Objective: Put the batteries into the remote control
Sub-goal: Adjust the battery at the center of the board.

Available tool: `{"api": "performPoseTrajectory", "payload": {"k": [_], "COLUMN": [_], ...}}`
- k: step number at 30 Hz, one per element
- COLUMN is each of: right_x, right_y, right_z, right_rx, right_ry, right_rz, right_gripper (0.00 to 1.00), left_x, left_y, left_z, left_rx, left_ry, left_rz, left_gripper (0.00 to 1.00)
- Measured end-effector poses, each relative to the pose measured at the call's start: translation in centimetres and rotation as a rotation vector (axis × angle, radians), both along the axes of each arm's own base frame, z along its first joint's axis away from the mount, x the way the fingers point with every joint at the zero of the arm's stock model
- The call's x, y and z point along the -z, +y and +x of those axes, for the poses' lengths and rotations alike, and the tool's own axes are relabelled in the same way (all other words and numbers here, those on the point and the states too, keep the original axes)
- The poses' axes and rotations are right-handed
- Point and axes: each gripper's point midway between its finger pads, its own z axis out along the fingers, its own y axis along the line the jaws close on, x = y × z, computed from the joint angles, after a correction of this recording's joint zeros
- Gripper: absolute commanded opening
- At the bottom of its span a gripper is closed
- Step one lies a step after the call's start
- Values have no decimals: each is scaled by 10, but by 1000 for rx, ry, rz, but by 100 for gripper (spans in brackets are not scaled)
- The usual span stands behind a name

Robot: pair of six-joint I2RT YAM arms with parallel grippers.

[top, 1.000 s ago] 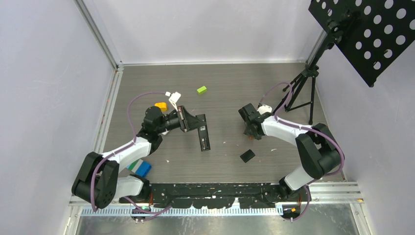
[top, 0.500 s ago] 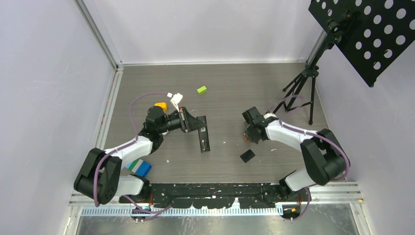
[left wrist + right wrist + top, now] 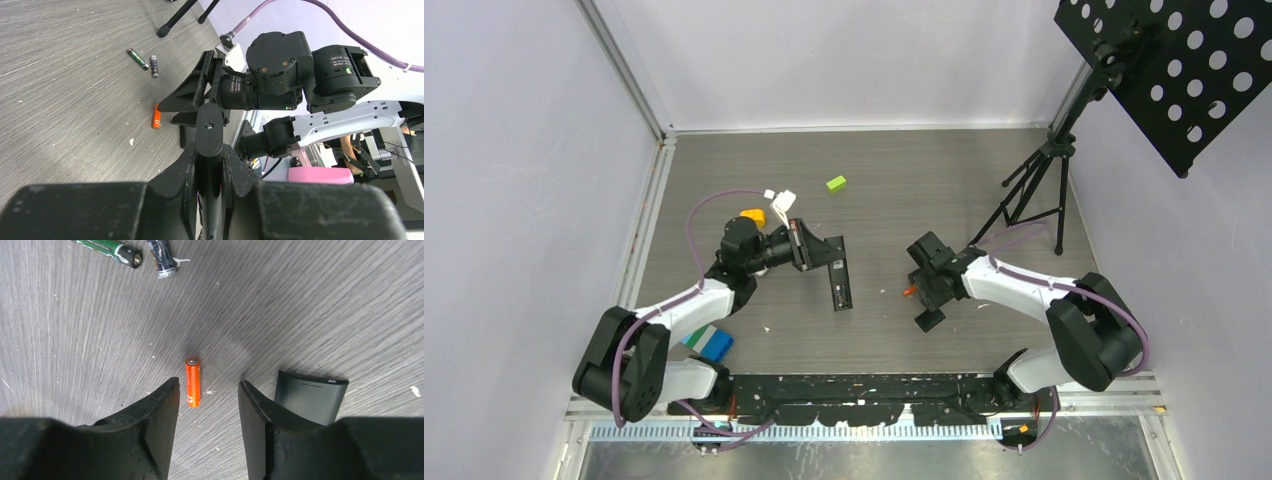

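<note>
The orange battery (image 3: 193, 381) lies between the right gripper's (image 3: 208, 385) parted fingers, touching neither. A black cover (image 3: 312, 397) lies just beside one finger, blocking that side.

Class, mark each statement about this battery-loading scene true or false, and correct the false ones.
1. The orange battery lies on the table between the open fingers of the right gripper. True.
2. The left gripper is empty. False: it is shut on the black remote.
3. Two dark batteries lie close together, apart from the orange one. True.
4. The right gripper clamps the black cover. False: the cover lies on the table beside one finger.
</note>
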Motion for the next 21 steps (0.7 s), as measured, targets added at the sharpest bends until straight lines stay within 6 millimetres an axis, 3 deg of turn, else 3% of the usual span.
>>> {"api": "performPoseTrajectory", "payload": {"k": [4,7,14,21], "right_x": [-6,-16,-48,-45], "right_y": [0,4,9,17], "right_z": [6,16,40,45], "right_rx": [-43,-174,-731,-1188], "right_ry": [-27,-90,-319,-418], "right_rz": [-26,-61,-289,-454], "right_gripper": [57,59,61,65], "left_x": [-2,-2,9,7], "left_y": [0,1,14,35], "left_z": [-1,0,9,18], "left_rx": [0,-2,-79,-166], "left_ry": [-7,-4,38,41], "left_rz": [-3,-2,48,79], "left_gripper": [0,0,0,0]}}
